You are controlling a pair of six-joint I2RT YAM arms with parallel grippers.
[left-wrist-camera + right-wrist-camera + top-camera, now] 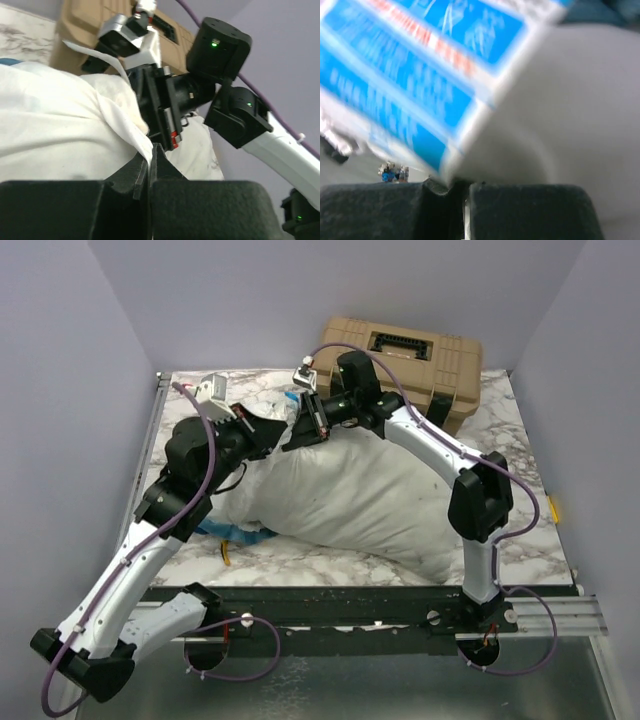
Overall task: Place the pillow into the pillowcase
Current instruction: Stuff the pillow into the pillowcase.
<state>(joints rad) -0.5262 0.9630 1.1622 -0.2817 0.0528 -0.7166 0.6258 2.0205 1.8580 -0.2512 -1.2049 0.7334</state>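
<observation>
Pillow (360, 500), large plump wrinkled white stuffed one, lay across the middle of the grey-veined marble tabletop (505, 435), long side running left to right. Pillowcase (225, 530): only a blue strip peeked out under the pillow's near-left edge. Left gripper (150, 157) was at the pillow's far-left corner, jaws pinched tight on a fold of thin white fabric (125, 125) (pillow skin or case lining, couldn't tell). Right gripper (455, 187) was just beside it, jaws clamped on the edge of a blurred blue-and-white printed label (420, 75). Tan hard plastic case (410, 365) sat behind the pillow at the table's far edge.
</observation>
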